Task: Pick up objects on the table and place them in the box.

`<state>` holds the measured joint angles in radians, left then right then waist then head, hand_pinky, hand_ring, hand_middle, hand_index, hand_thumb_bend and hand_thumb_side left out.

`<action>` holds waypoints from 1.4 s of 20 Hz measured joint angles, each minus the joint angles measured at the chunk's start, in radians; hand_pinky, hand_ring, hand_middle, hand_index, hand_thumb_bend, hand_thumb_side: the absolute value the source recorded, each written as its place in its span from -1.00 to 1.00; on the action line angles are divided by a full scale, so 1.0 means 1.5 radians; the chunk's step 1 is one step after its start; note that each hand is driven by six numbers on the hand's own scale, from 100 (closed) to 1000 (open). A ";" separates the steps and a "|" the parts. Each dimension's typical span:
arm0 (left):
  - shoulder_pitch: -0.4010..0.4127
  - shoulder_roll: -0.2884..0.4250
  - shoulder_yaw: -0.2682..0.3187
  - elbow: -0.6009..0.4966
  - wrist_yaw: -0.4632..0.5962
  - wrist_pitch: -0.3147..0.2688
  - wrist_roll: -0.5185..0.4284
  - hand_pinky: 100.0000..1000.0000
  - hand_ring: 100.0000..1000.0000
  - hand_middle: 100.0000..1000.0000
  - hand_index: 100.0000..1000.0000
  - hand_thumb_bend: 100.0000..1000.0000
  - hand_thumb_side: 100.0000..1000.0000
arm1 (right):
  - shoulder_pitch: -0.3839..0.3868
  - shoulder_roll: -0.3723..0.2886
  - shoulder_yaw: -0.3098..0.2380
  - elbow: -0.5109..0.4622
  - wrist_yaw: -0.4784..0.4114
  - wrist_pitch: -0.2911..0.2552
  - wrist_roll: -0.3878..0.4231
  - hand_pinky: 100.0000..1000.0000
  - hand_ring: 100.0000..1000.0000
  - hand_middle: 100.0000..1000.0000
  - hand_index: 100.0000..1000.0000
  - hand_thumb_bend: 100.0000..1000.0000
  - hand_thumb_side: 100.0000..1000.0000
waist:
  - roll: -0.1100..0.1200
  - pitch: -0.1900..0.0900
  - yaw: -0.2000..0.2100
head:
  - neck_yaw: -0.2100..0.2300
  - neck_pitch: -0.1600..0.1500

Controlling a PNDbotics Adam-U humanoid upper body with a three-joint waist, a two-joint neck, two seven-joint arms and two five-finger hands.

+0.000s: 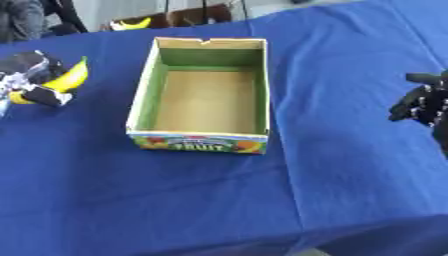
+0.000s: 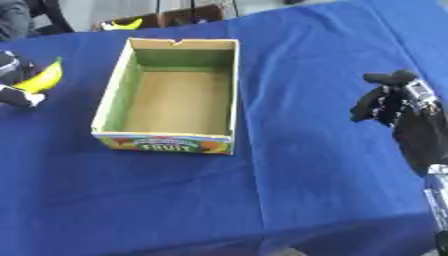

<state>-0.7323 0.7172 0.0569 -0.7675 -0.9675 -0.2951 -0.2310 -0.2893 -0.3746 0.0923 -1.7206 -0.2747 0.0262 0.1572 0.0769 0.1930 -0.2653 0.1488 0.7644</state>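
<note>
A yellow banana (image 1: 68, 77) is held at the far left, with my left hand (image 1: 31, 75) shut on it, fingers curled round its lower part, just above the blue tablecloth. The open cardboard fruit box (image 1: 144, 92) stands in the middle, green inside with a brown floor and nothing in it; the banana is to its left, apart from it. My right hand (image 2: 389, 102) hangs at the right edge with fingers curled downward and nothing in it.
The blue cloth (image 1: 219, 200) covers the whole table, with a fold running down right of the box. Beyond the far edge another yellow banana (image 1: 133, 23) lies on a brown surface.
</note>
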 measured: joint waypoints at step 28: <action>-0.140 -0.184 -0.118 -0.115 -0.031 -0.110 -0.104 -0.16 -0.21 -0.21 0.03 -1.00 -0.67 | 0.007 0.005 0.009 0.001 -0.002 0.005 0.017 0.08 0.06 -0.08 0.58 -1.00 0.85 | 0.016 -0.037 -0.053 | 0.020 0.000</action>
<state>-0.9424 0.4409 -0.1208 -0.9395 -1.0140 -0.4603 -0.3868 -0.2783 -0.3673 0.1060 -1.7198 -0.2779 0.0339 0.1827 0.1016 0.1380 -0.3454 0.1787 0.7648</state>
